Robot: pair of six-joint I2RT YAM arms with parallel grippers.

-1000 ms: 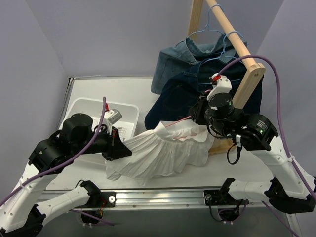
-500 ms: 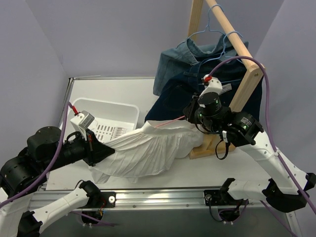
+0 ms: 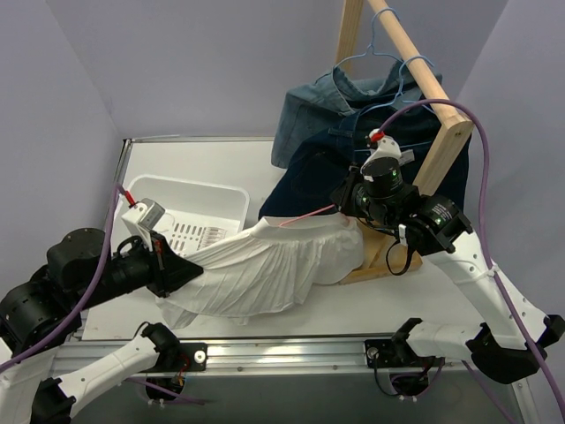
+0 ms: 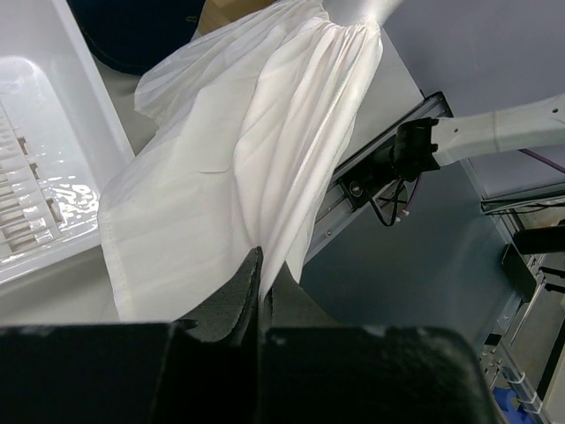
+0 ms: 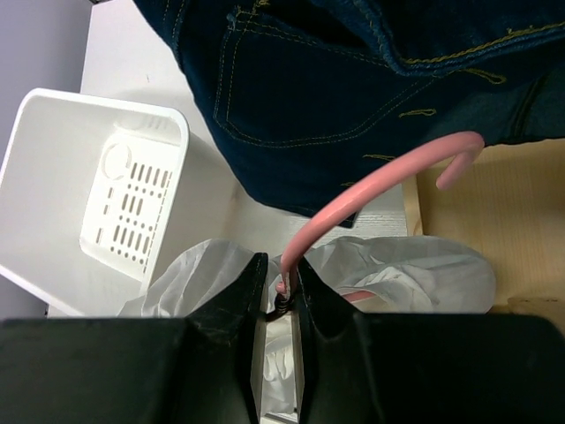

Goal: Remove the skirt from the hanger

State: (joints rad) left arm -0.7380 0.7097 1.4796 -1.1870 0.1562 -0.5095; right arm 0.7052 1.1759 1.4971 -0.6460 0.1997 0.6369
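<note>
The white pleated skirt [image 3: 265,265] is stretched between the two arms above the table, from the left gripper to the right one. My left gripper [image 3: 172,265] is shut on the skirt's hem; the left wrist view shows the fabric [image 4: 238,168] pinched between its jaws [image 4: 261,269]. My right gripper [image 3: 353,208] is shut on the pink-red hanger [image 3: 305,215] at the neck below its hook. In the right wrist view the hook [image 5: 380,181] curves up from the jaws [image 5: 281,283] and the skirt's gathered top [image 5: 406,269] bunches below.
A white perforated basket [image 3: 199,199] sits at the back left of the table. Dark-blue denim [image 3: 309,177] and a light-blue denim shirt [image 3: 318,106] hang on light-blue hangers [image 3: 380,49] from a wooden rack [image 3: 424,66] at the back right.
The left arm pulled back to the left with the hem, stretching the skirt out flat. The right gripper with the hanger moved slightly down.
</note>
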